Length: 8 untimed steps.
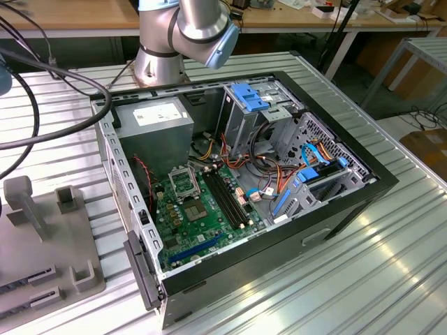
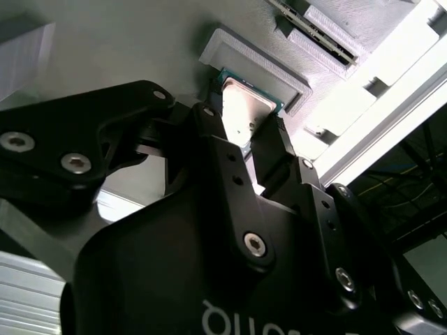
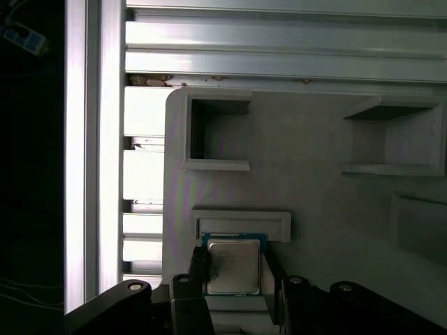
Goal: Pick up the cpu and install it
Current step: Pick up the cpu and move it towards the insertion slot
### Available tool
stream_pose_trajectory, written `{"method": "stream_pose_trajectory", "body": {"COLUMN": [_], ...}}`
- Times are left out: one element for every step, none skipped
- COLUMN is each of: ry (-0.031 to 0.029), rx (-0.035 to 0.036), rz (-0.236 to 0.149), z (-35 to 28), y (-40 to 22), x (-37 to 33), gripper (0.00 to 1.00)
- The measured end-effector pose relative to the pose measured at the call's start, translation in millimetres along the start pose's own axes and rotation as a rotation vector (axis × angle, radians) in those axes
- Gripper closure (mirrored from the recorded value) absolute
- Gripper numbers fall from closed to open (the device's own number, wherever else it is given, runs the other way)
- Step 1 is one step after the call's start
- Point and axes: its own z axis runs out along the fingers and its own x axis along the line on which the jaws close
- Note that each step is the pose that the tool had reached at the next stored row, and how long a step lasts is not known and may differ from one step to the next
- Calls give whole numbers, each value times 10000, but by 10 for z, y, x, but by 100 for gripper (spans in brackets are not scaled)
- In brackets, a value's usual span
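Gripper [image 2: 244, 124] body, black, w/ bolted linkage, is seen closest to the lens in the second wrist view. Its two fingers [image 2: 218, 143] are pressed against opposite edges of the cpu [image 2: 246, 105], which is pinched between them.

Item: cpu. Silver-grey lid, green board edge. It is held at a shallow pocket of a grey fixture plate [image 2: 126, 42], close against a raised stop [image 2: 258, 66]. Whether it is lifted off the pocket floor cannot be told.

Added by the first wrist view:
- The grip is shown square-on, w/ the green edge of the cpu [image 3: 233, 265] turned toward the stop.
- Two further open-sided recesses [image 3: 216, 132] are moulded into the same plate.
- An alu. slatted table [image 3: 279, 42] is seen beyond the plate edge.

Added by the exterior view:
- The arm [image 1: 202, 24] is mounted at the far side of the table; base & elbow are seen.
- An open PC case [image 1: 349, 202] is laid on its side on the slats.
- Inside the case are listed: mobo [image 1: 188, 227], metal-framed socket [image 1: 183, 183], long black memory slots [image 1: 227, 199], grey PSU box [image 1: 157, 122], blue drive latches [image 1: 249, 95].
- A grey post fixture [image 1: 42, 237] is set beside the case, at the exterior view's left.
- Black cables [image 1: 63, 77] are draped over the table on that same side.
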Motion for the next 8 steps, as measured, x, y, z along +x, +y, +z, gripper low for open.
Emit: {"method": "stream_pose_trajectory", "body": {"ry": [-1, -2, -2, -2, -2, -1, -2, -3], "rx": [-1, -1, -1, -1, -1, -1, -2, -2], "rz": [0, 0, 0, 0, 0, 0, 0, 0], "z": [2, 2, 2, 3, 3, 2, 3, 3], "y": [0, 0, 0, 0, 0, 0, 0, 0], "x": [0, 0, 0, 0, 0, 0, 0, 0], "gripper": [57, 57, 57, 57, 57, 57, 57, 57]}}
